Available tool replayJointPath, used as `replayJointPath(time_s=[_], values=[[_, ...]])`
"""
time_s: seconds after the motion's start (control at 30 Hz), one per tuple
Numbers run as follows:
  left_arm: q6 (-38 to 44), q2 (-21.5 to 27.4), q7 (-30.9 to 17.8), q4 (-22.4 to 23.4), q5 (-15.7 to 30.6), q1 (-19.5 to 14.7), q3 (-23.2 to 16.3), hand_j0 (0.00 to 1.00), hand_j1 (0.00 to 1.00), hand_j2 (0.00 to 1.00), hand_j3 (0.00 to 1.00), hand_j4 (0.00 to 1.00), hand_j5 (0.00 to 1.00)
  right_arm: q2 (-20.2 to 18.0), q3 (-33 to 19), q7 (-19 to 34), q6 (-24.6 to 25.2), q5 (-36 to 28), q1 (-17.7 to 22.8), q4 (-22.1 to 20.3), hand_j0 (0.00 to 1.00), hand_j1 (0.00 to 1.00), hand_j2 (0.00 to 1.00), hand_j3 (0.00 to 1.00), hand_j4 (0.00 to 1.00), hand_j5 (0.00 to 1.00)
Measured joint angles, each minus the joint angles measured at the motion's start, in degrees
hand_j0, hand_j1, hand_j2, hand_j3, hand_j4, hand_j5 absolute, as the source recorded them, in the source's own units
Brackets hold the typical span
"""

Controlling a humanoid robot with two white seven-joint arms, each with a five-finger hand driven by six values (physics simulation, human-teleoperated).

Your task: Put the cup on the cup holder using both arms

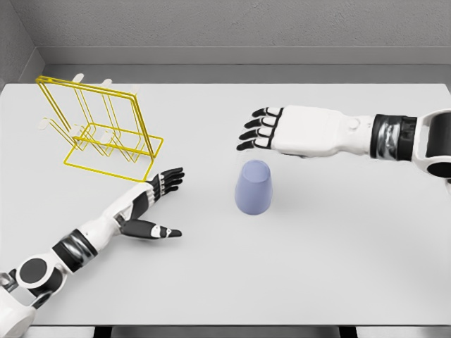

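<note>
A pale blue cup [253, 186] stands upside down near the middle of the white table [317, 267]. The cup holder [99, 123] is a yellow wire rack with white-tipped pegs at the far left. My right hand [259, 129] hovers just above and behind the cup, palm down, fingers spread and holding nothing. My left hand [161, 193] lies low over the table left of the cup, fingers extended and thumb out, open, about a hand's width from the cup and just in front of the rack's near corner.
The table's front edge runs along the bottom of the view. A grey wall rises behind the table's back edge. The rack stands near the left edge of the table.
</note>
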Motion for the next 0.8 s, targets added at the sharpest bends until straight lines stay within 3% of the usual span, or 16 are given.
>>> replayJointPath(time_s=[0.1, 0.23, 0.33, 0.43, 0.53, 0.8], values=[[1.5, -1.2, 0.0, -0.2, -0.1, -1.6, -0.3, 1.0, 1.0, 1.0, 1.0, 1.0, 1.0, -2.2, -7.8, 0.0, 0.0, -4.9, 4.7, 0.0, 1.0, 1.0, 1.0, 1.0, 1.0, 1.0], [3.1, -2.7, 0.0, -0.3, -0.2, -3.6, -1.6, 1.0, 1.0, 1.0, 1.0, 1.0, 1.0, -5.3, -22.0, 0.0, -0.1, -12.0, 15.2, 1.9, 1.0, 1.0, 1.0, 1.0, 1.0, 1.0], [4.4, -3.8, 0.0, -0.3, -0.3, -4.7, -2.5, 1.0, 1.0, 1.0, 1.0, 1.0, 1.0, -7.4, -28.4, 0.0, 0.0, -17.2, 18.0, 4.8, 1.0, 1.0, 1.0, 1.0, 1.0, 1.0], [5.0, -5.0, 0.0, -0.3, -0.3, -6.1, -3.7, 1.0, 1.0, 1.0, 1.0, 1.0, 1.0, -7.8, -30.8, 0.0, 0.2, -21.7, 24.6, 6.6, 1.0, 1.0, 1.0, 1.0, 1.0, 1.0], [6.9, -6.5, 0.0, -0.3, -0.4, -7.8, -4.7, 1.0, 1.0, 1.0, 1.0, 1.0, 1.0, -5.9, -31.6, 0.0, 0.0, -23.0, 27.1, 7.7, 1.0, 1.0, 1.0, 1.0, 1.0, 1.0], [10.4, -9.7, 0.1, 0.2, -0.4, -11.0, -6.5, 1.0, 1.0, 1.0, 1.0, 1.0, 1.0, -1.4, -32.1, 0.0, 0.0, -23.8, 27.2, 9.7, 1.0, 1.0, 1.0, 1.0, 1.0, 1.0]])
